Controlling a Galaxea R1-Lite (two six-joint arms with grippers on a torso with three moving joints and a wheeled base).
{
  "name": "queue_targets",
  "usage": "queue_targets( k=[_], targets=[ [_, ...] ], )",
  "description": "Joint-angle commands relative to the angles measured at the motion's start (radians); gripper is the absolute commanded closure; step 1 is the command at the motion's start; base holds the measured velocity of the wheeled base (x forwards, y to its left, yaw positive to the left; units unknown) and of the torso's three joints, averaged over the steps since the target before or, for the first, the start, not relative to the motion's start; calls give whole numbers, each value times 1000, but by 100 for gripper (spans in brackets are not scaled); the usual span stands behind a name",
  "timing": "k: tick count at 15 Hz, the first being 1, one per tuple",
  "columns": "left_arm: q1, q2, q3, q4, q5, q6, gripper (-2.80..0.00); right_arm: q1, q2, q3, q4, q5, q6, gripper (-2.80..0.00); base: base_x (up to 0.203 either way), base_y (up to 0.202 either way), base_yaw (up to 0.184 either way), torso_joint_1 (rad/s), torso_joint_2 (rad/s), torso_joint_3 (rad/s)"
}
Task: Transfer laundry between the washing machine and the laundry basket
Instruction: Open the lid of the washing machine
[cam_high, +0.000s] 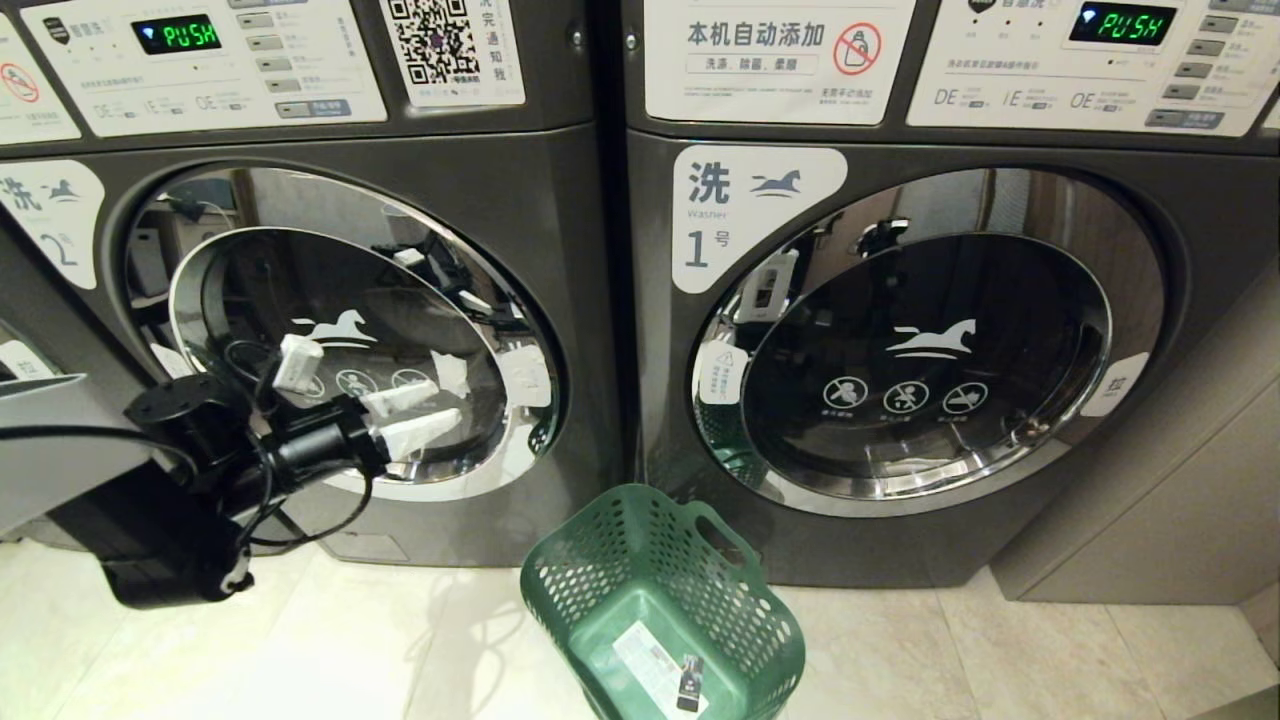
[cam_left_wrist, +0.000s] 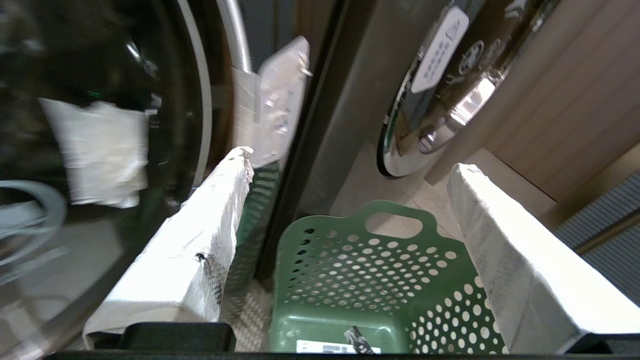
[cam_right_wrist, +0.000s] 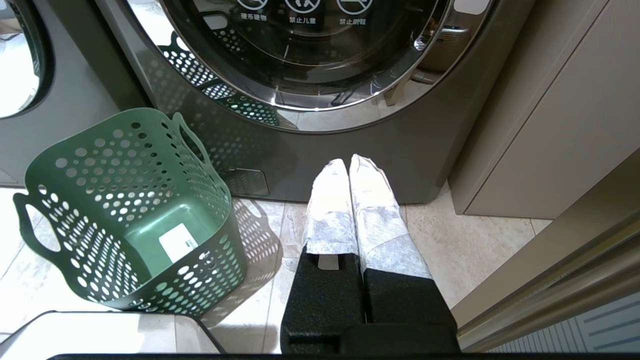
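Before washing machine (cam_high: 330, 330): left gripper (cam_high: 440, 415) (jaws apart).

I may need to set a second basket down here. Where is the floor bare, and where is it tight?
Bare tile lies left of the green laundry basket, below the washing machine marked 2, and right of the basket, before the washer marked 1. It is tight at the left edge, where the open left gripper hangs before the door.
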Motion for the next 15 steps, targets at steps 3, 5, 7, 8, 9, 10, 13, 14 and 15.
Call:
queue_targets(
  k=[3, 5, 7, 8, 9, 10, 13, 14, 15],
  targets=[
    [-38, 112, -59, -9, 17, 3, -280, 0, 1, 0, 0, 0, 0, 0, 0, 0, 0, 0, 0, 0],
    [-55, 138, -129, -9, 56, 6, -280, 0, 1, 0, 0, 0, 0, 0, 0, 0, 0, 0, 0, 0],
    [-84, 162, -181, -9, 130, 6, -280, 0, 1, 0, 0, 0, 0, 0, 0, 0, 0, 0, 0, 0],
    [-91, 169, -195, -9, 137, 6, -280, 0, 1, 0, 0, 0, 0, 0, 0, 0, 0, 0, 0, 0],
    [-97, 175, -200, -9, 137, 8, -280, 0, 1, 0, 0, 0, 0, 0, 0, 0, 0, 0, 0, 0],
    [-104, 181, -203, -9, 139, 8, -280, 0, 1, 0, 0, 0, 0, 0, 0, 0, 0, 0, 0, 0],
    [-119, 206, -253, -9, 159, 10, -280, 0, 1, 0, 0, 0, 0, 0, 0, 0, 0, 0, 0, 0],
    [-126, 211, -283, 0, 184, 16, -280, 0, 1, 0, 0, 0, 0, 0, 0, 0, 0, 0, 0, 0],
    [-133, 218, -316, 27, 210, 31, -280, 0, 1, 0, 0, 0, 0, 0, 0, 0, 0, 0, 0, 0]
  ],
)
